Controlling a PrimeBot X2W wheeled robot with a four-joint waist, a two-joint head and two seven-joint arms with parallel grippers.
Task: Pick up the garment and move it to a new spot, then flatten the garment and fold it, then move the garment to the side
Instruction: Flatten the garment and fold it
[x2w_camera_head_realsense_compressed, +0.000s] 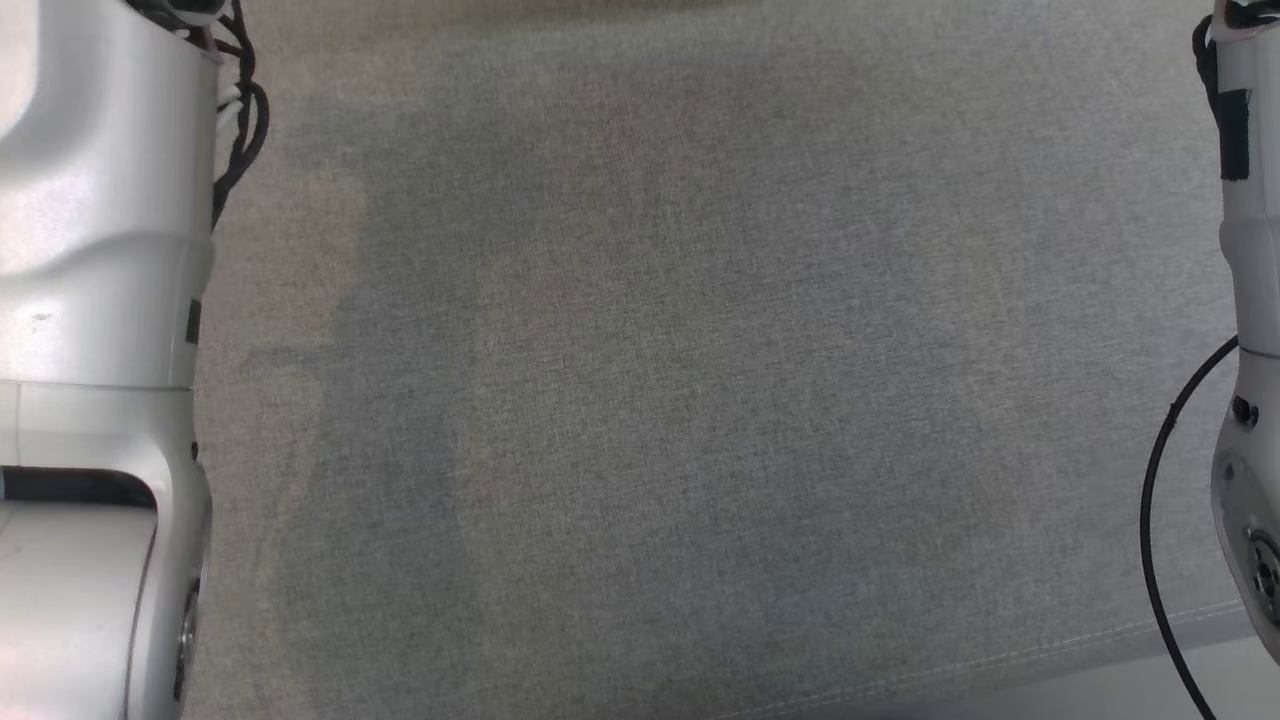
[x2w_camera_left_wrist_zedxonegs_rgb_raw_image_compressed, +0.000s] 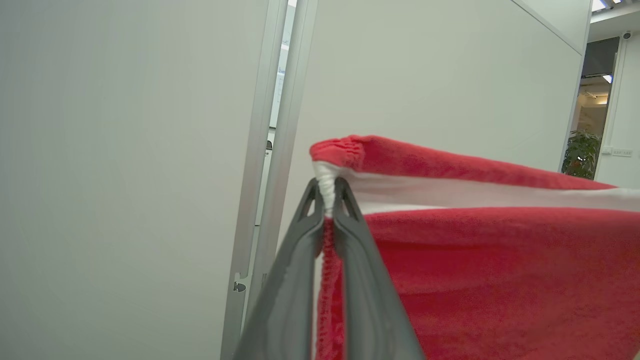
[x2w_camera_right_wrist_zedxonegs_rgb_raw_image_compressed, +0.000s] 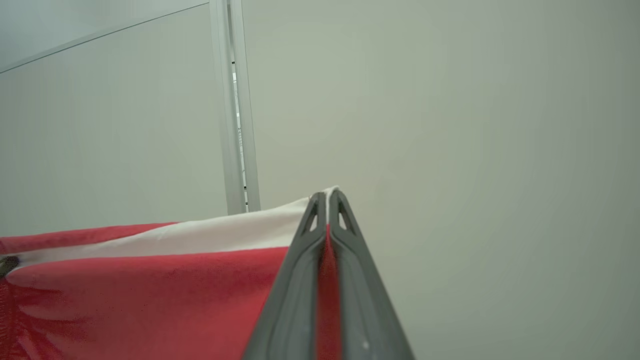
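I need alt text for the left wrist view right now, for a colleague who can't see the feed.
The two dark left fingers are shut on the bunched edge of a red garment with a white stripe, which stretches off to the right of the view. Behind it stand pale wall panels joined by a metal post.
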